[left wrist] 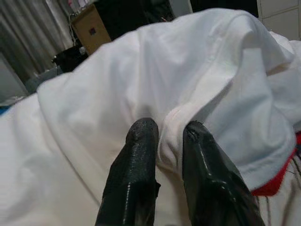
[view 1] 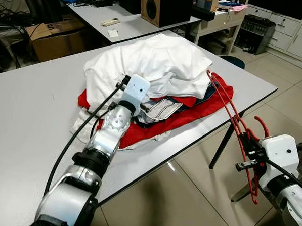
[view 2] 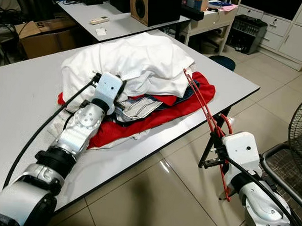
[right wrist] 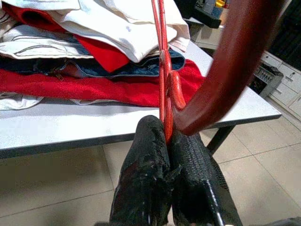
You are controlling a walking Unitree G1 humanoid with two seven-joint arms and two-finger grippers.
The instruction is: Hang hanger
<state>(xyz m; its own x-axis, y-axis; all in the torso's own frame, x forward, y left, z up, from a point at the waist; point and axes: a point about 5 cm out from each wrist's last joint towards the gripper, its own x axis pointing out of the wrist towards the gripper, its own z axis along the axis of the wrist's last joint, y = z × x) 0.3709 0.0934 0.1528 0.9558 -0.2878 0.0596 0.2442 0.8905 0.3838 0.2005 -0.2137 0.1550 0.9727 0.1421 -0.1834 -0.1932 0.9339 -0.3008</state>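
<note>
Red plastic clothes hanger (view 1: 227, 109) is pinched between the closed black fingers of the right gripper (right wrist: 167, 136), off the near right edge of the grey rectangular table (view 1: 34, 112), at about four o'clock from the clothes pile. Its far end hovers above the pile's edge, and its hook curls over tiled floor (view 1: 187, 196) beside the gripper.

The left gripper (left wrist: 164, 141) lies at the pile's seven o'clock side. From the head views its fingertips are hidden behind the gripper's own body; the left wrist view shows the two fingers (left wrist: 136, 160) nipping a fold of the crumpled white shirt (view 1: 153, 62). The right wrist view shows layers the head views barely show: blue denim (right wrist: 136, 68) sandwiched between white and red fabric.

Bare tabletop spreads toward nine o'clock. At twelve o'clock a second desk carries a wooden speaker box (view 1: 161, 7).
</note>
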